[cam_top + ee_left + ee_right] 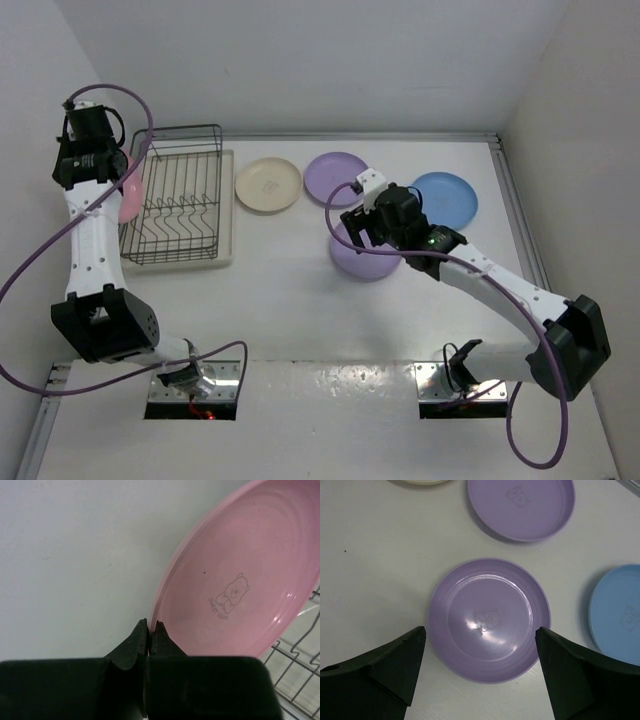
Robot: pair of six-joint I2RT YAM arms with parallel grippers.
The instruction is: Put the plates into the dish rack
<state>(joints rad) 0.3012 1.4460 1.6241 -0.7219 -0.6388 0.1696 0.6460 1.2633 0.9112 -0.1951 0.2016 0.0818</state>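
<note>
My left gripper (pixel 150 626) is shut on the rim of the pink plate (pixel 240 580) and holds it on edge at the left side of the dark wire dish rack (pixel 180 195); the plate (pixel 130 190) shows there in the top view. My right gripper (pixel 480 645) is open above a lilac plate (pixel 489 619) lying flat on the table (pixel 362 262). A second lilac plate (pixel 336 178), a cream plate (pixel 268 185) and a blue plate (pixel 445 198) lie flat behind it.
The rack stands on a pale tray (pixel 226 210) at the table's back left. White walls close in the back and both sides. Rack wires (pixel 295 665) show at the lower right of the left wrist view.
</note>
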